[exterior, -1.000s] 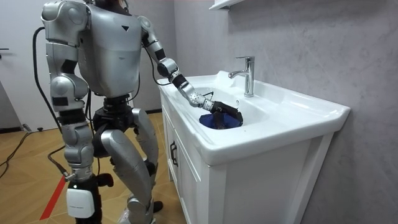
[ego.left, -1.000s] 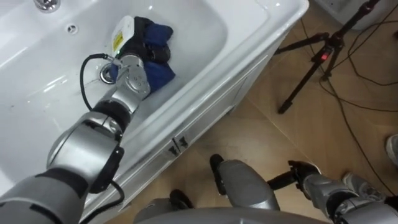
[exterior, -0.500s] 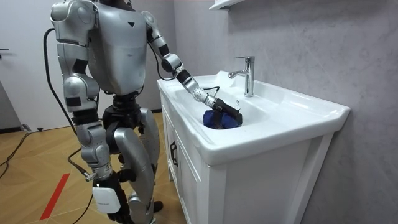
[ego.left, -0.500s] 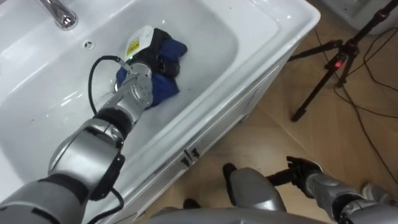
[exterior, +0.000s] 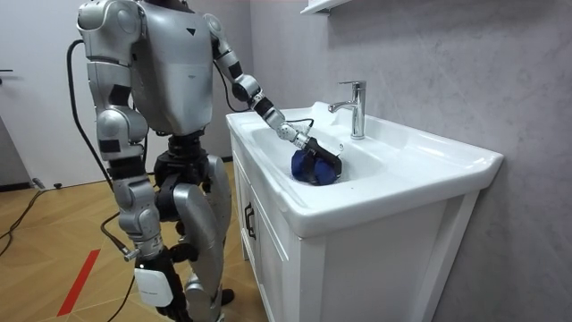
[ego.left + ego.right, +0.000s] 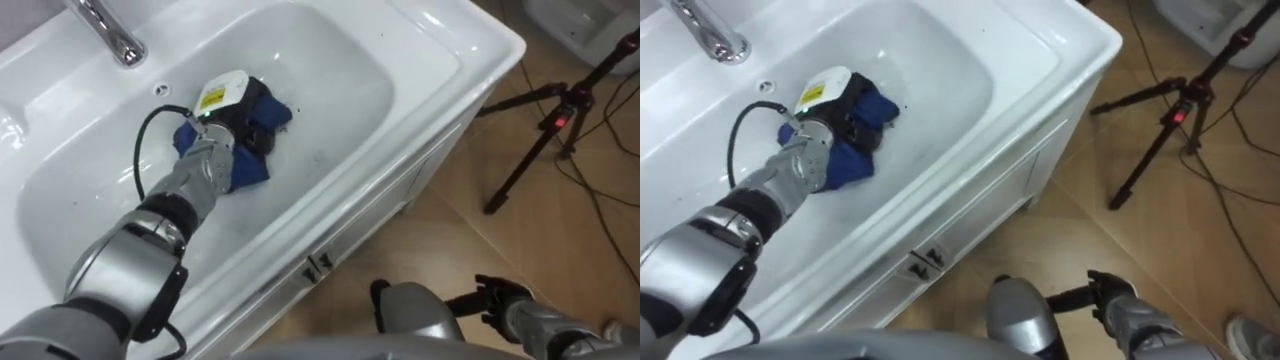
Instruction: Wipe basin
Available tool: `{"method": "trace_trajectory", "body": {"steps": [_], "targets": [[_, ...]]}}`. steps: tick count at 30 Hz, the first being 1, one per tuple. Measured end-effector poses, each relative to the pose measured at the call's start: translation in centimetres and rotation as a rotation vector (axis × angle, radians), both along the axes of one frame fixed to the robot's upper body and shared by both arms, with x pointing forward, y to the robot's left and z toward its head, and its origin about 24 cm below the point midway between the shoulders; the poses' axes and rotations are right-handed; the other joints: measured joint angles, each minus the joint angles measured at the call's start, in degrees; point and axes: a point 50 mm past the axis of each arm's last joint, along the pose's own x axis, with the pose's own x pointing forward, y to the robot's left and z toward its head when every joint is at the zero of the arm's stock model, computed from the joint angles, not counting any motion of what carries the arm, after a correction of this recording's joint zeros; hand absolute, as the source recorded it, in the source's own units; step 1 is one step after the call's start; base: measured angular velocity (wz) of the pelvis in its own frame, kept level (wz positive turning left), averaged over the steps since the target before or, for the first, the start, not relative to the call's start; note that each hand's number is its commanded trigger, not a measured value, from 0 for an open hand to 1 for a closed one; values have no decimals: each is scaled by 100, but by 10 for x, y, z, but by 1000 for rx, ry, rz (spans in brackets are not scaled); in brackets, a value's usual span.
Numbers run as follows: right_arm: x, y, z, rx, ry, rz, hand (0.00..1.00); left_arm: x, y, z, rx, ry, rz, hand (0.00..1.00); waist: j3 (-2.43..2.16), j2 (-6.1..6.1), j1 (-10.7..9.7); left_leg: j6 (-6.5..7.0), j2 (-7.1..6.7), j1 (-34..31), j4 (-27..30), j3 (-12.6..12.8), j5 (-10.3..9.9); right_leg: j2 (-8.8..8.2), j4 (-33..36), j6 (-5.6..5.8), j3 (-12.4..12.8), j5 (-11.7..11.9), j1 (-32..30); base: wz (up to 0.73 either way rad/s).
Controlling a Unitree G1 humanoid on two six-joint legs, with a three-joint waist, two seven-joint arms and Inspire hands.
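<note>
Basin [image 6: 345, 75] with blue cloth [image 6: 252, 172], apparently in grip of left hand [image 6: 247, 126]

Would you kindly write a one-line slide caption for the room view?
The robot stands at the white basin, its left hand gripping a blue cloth inside it.

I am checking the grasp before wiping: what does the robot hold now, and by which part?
The left hand holds the blue cloth in the basin, gripping its bunched-up middle. The right hand hangs low, with nothing seen in it.
</note>
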Motion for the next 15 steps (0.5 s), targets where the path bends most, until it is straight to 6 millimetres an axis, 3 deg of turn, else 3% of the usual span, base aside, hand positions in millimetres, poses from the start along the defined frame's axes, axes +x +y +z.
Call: {"method": "trace_trajectory", "body": {"steps": [4, 7, 11, 15], "targets": [[-1, -1, 0, 8, -1, -23, 0, -8, 11, -6, 43, 26, 2, 100, -55, -27, 82, -10, 9, 67, -15, -87, 6, 21, -96, -2, -20, -3, 138, 9], [-3, -2, 0, 10, 1, -33, 0, -21, 23, -17, 65, 75, 42, 100, -71, -35, 151, -24, -2, 278, -102, -132, 13, 26, -137, -2, -37, -23, 335, 2], [-9, -2, -2, 15, 22, -57, 0, -25, 23, -21, 49, 87, 54, 100, -130, -169, 236, -53, -9, 387, -185, -185, 33, 24, -122, -11, -90, -74, 426, 6], [-11, -4, -2, 8, 32, -55, 0, -27, 25, -21, 30, 83, 78, 100, -148, -240, 317, -75, 4, 430, -216, -197, 46, 44, -144, -32, -109, -81, 464, 0]]}}
